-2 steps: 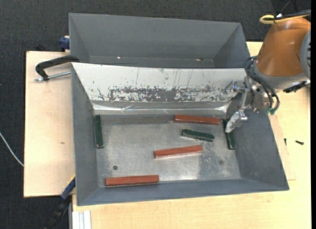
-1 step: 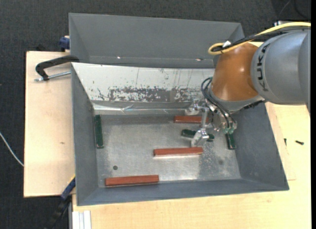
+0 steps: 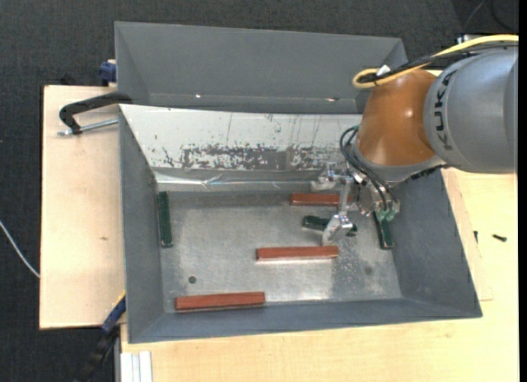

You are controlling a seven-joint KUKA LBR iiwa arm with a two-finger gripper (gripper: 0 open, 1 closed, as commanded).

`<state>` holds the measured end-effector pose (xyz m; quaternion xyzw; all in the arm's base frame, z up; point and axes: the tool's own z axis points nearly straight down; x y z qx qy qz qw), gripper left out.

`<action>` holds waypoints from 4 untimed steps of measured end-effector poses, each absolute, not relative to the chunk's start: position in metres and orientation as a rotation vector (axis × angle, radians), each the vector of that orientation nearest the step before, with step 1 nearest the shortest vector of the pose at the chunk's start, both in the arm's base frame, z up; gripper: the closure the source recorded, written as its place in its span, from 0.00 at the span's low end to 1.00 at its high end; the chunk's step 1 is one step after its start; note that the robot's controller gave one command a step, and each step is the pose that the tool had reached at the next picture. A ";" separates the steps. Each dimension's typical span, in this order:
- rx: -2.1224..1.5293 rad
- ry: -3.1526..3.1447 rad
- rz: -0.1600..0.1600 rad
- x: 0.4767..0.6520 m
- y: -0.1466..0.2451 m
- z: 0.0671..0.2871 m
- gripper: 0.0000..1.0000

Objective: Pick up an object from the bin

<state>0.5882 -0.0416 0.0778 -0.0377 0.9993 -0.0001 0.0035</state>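
Seemingly the approach is being run: gripper [image 3: 342, 207] is being held low, right of centre, beside red bar [image 3: 313, 199] and green piece [image 3: 316, 223]. Clenched or released cannot be told. Centring on one is being called for next.

one overhead camera, slightly oblique, whole grey bin [image 3: 247, 67] in frame, arm [image 3: 478, 109] from right

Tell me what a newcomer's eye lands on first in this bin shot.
First the arm's orange cover, at the right of the bin, with the pincer over the floor's right part beside a small dark green piece. Then three red-brown bars: the near-wall bar, the mid-floor bar, the far-wall bar. A dark green stick lies alone by the left wall.
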 end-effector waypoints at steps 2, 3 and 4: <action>-0.156 3.132 0.001 0.604 -0.080 0.073 0.00; 0.229 3.121 -0.008 0.587 -0.056 0.078 1.00; 0.229 3.121 -0.008 0.587 -0.056 0.078 1.00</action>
